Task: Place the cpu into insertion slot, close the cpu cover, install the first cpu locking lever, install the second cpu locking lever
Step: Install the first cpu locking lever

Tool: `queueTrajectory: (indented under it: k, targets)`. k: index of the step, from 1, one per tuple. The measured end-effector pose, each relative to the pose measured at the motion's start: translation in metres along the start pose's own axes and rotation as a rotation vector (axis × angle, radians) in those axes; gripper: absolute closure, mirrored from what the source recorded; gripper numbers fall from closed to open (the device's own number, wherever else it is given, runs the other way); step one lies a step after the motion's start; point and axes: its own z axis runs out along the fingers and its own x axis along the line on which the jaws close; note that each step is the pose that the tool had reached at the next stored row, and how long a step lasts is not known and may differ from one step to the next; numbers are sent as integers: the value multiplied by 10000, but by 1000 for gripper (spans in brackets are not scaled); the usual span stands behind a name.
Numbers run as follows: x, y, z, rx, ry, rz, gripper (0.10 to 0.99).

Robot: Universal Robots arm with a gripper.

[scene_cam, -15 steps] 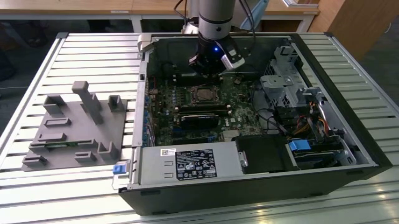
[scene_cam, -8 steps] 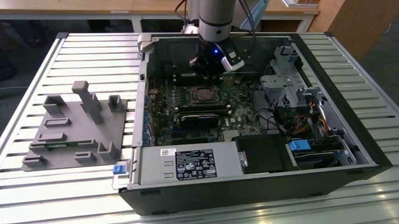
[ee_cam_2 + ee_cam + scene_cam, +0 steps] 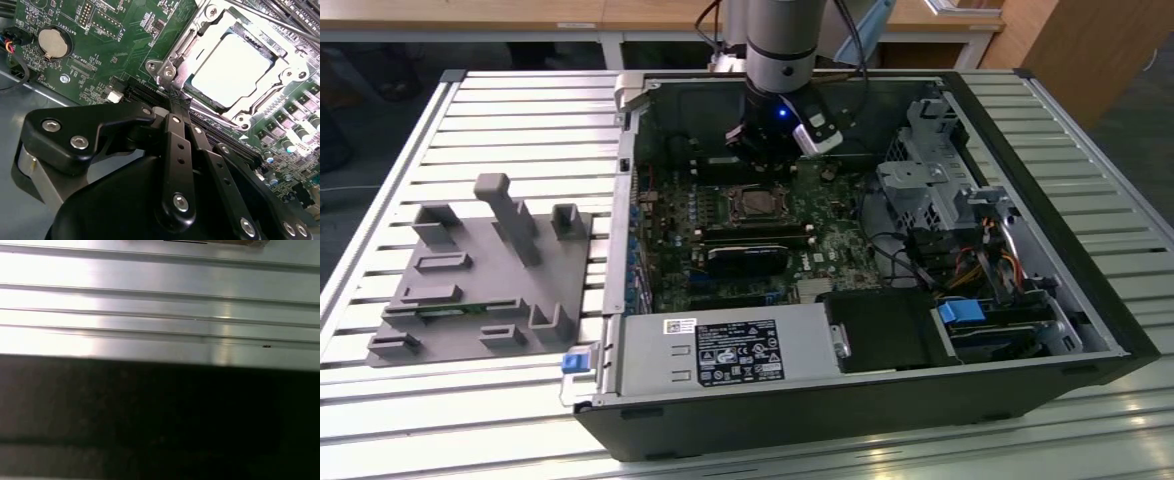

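Cpu (image 3: 231,67) seated in insertion slot (image 3: 295,75) | cpu cover (image 3: 172,60) down | jaws: closed together, touching cover's corner edge.

In the second wrist view, the cpu (image 3: 231,69) is seen seated in the insertion slot (image 3: 172,62), framed by the cpu cover (image 3: 287,60). The black gripper (image 3: 172,107) is positioned beside the socket's corner, over the green circuit board (image 3: 100,40).

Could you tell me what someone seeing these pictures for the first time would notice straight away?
Probably the open computer case lying on the slatted metal table, its green motherboard exposed, with the robot arm reaching down into its far end. In the second wrist view, the cpu gleams in the insertion slot with the cpu cover framing it, just beyond the black gripper. A grey fixture block sits at the exterior view's left.
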Motion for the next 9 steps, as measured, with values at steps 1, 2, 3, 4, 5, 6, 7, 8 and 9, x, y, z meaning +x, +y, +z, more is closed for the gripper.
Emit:
queueTrajectory:
  k: [1,2,3,4,5,6,7,8,9]
  targets:
    - [0,0,0,-1,-1,0,980]
    - [0,0,-2,0,-1,-1,980]
    - [-1,1,-6,-1,-1,-1,980]
    - [-1,1,-10,-1,-1,-1,980]
    - [-1,2,-16,-2,-2,0,980]
    - [-1,2,-21,-1,-1,0,980]
    - [-1,2,-24,-2,-1,-1,980]
    - [-1,3,-24,-4,-2,0,980]
    - [-1,3,-24,-4,-3,0,980]
